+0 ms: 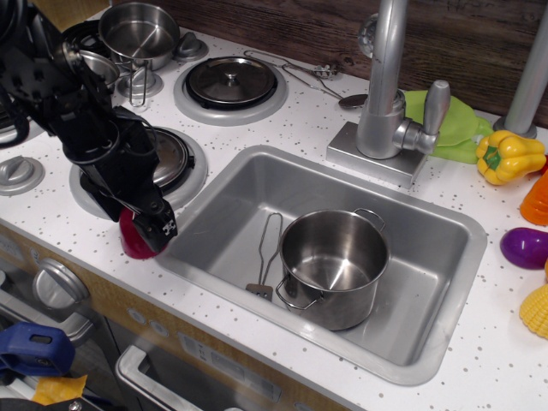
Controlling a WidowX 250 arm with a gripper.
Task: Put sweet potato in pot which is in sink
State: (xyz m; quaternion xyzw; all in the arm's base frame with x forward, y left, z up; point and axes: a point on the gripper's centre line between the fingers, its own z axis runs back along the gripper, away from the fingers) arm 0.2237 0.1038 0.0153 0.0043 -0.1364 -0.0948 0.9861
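Observation:
The crimson sweet potato sits on the white counter just left of the sink, near the front edge. My black gripper is down over it, with one finger at its right side and the other hidden. The jaws look open around it, and most of the toy is covered. The steel pot with two loop handles stands upright and empty inside the sink, to the right of the gripper.
A wire utensil lies in the sink left of the pot. The faucet stands behind the sink. A smaller steel pot and a burner lid are at the back left. A yellow pepper, an orange toy and a purple toy are at the right.

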